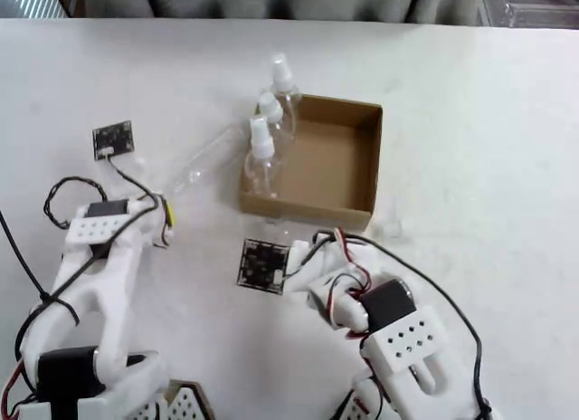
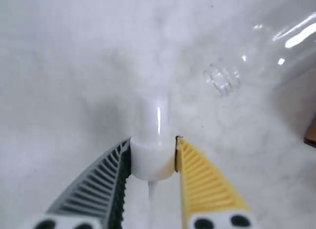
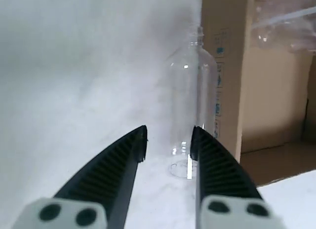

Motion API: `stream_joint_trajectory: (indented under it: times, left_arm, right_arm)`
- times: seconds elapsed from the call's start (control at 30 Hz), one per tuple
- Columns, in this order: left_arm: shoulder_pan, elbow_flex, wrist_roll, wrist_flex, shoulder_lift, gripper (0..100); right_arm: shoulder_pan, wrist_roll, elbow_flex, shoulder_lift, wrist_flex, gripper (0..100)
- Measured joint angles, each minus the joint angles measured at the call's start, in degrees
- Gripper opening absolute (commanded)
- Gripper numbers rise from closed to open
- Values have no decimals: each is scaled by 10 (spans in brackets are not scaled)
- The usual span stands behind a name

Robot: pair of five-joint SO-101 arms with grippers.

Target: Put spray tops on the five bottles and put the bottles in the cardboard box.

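While 3 capped bottles (image 1: 262,153) already look to be standing inside the cardboard box (image 1: 339,167), along its wall on the left hand's side, 2 more are out on the bench (image 1: 470,121) with bare necks. So the job looks a little past halfway. The box holds nothing else that I can make out.

1 open bottle (image 3: 192,91) lies on its side just ahead of the right hand (image 3: 168,141), close against the outside of the box. That hand is released, fingers spread and gripping nothing, with the bottle's foot just beyond the tips.

The other clear bottle (image 2: 224,78) lies on its side ahead of the left hand (image 2: 153,144), neck toward it, near but apart. The left hand is clenched on a white spray top (image 2: 153,160), whose thin tube runs back between the fingers.

Capping is the step in hand, I'd say. Next, a bottle needs holding steady, probably by the right hand, while the top's tube is fed into its neck.
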State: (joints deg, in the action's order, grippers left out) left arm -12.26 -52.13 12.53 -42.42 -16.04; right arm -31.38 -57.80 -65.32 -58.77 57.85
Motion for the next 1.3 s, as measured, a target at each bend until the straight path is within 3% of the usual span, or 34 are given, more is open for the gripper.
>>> stream_joint_trajectory:
  times: [0.3, 0.53, 1.0, 1.3]
  left_arm:
    - [0, 0, 0, 0, 0, 20]
    - [0, 0, 0, 0, 0, 20]
    - [0, 0, 0, 0, 0, 20]
    - [0, 0, 0, 1, 0, 20]
  right_arm:
    - [-51, -18, -3, 52, -30, 183]
    - [-51, -29, -3, 167, -84, 187]
    - [-34, -29, 18, 148, -88, 188]
    - [-17, -29, 69, 228, -94, 188]
